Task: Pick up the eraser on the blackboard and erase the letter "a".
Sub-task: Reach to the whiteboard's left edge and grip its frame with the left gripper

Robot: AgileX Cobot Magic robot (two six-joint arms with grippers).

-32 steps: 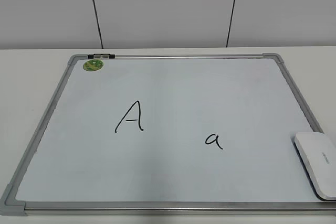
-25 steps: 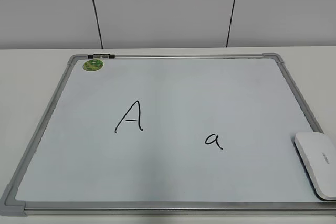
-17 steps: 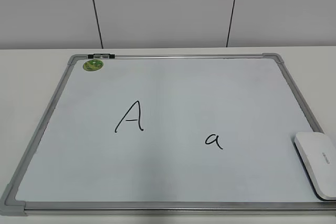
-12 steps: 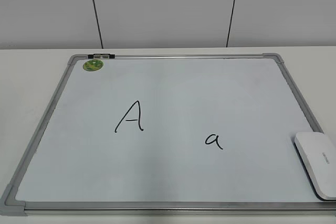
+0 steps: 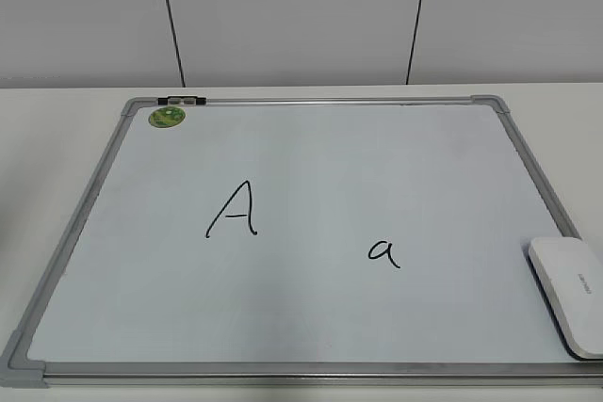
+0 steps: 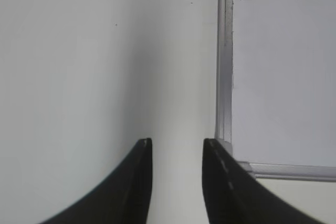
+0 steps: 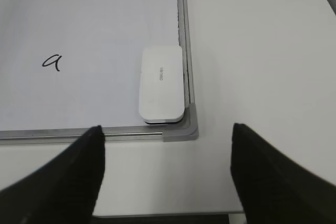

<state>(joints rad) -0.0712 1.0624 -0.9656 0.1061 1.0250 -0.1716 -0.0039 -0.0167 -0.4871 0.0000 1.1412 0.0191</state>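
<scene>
White eraser (image 7: 161, 83) in blackboard (image 7: 181, 35) corner, capital "A" (image 5: 234, 210) exterior-only

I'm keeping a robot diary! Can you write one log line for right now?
stage: before pickup | eraser: lying at board corner, untouched | small "a": not erased | right hand: open, short of eraser | left hand: slightly open, off board

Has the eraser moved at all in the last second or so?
No. The eraser sits in the same spot by the whiteboard's right frame edge, near the front corner, just as far from the small letter a as before.
</scene>
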